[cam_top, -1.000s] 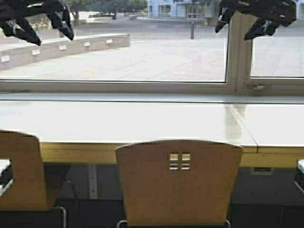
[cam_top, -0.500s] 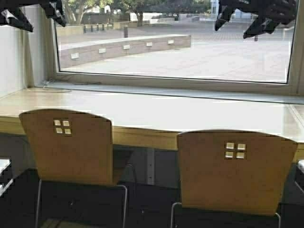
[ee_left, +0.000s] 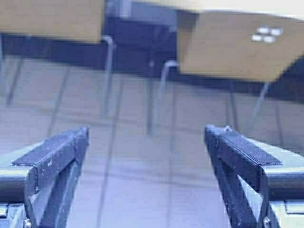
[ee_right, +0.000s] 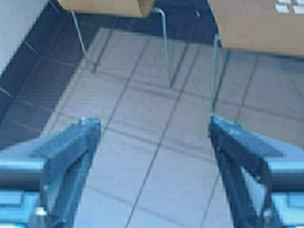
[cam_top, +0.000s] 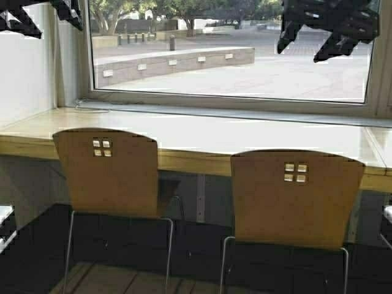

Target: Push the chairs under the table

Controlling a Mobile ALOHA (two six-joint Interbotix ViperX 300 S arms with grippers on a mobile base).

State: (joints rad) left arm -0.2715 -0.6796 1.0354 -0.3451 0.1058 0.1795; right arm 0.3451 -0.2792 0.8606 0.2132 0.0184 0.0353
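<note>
I see two light-brown plywood chairs [cam_top: 202, 190] backed against the glossy cream table's [cam_top: 202, 138] yellowish front edge, with my left gripper [ee_left: 147, 156] and right gripper [ee_right: 154, 152] raised and spread wide.

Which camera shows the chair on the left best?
The high view: the left chair shows its whole backrest, four holes and chrome legs, at the table. The left wrist view and right wrist view catch only its backrest edge and legs, beyond each open pincer.

Large window [cam_top: 233, 55] behind; paved plaza, low curved wall [cam_top: 171, 63] outside; grey tiled floor [ee_right: 156, 156].
</note>
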